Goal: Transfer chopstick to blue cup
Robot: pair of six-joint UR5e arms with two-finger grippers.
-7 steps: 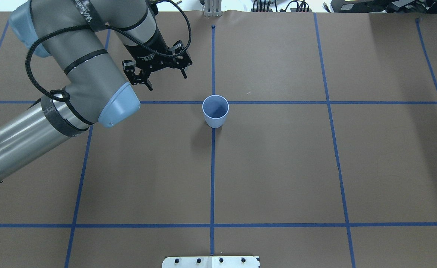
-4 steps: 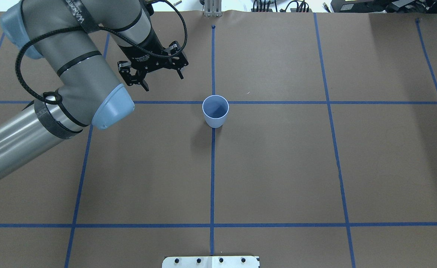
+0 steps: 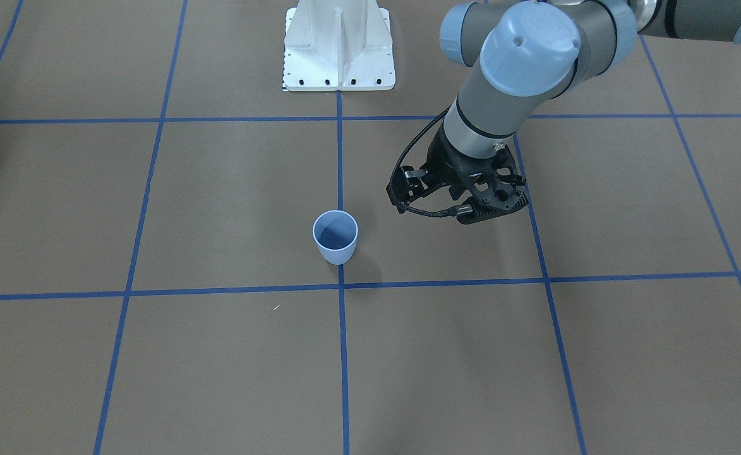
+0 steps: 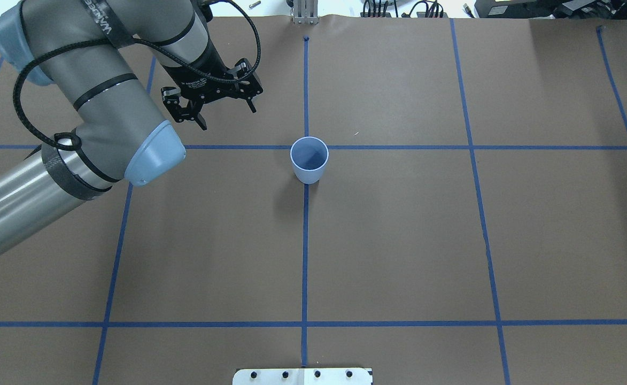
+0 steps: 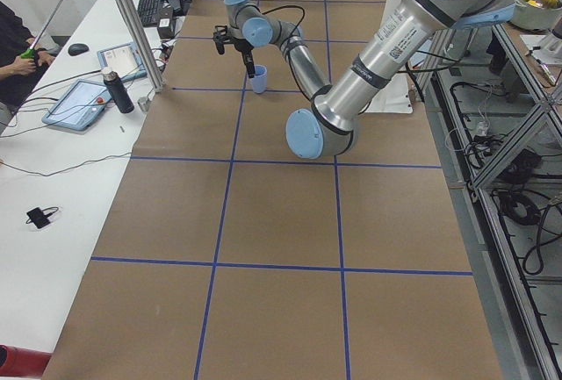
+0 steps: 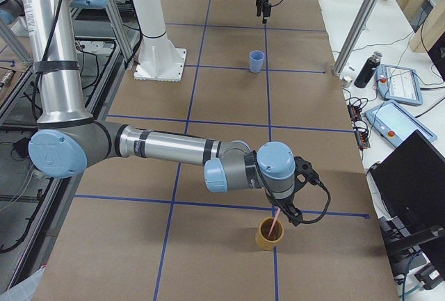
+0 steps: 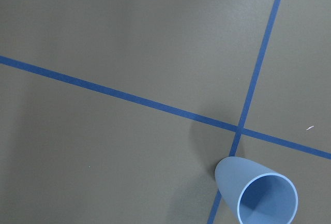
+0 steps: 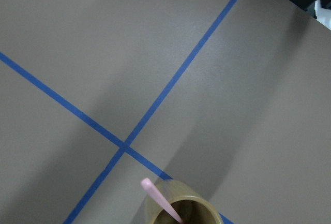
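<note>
Left jaws, spread and empty, drifted further from blue cup (image 4: 309, 167); chopstick (image 8: 161, 200) not yet lifted from tan cup (image 6: 263, 238), right jaws open.

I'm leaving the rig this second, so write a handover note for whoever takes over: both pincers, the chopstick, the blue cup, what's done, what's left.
Left pincer: open, empty, hovering beside the blue cup, not over it.
Right pincer: just above the tan cup; open.
Chopstick: leaning in the tan cup at the robot's right end of the table.
Blue cup: upright, empty, mid-table.
Done: nothing transferred.
Left: lift the chopstick out, carry it over, drop it into the blue cup.
</note>
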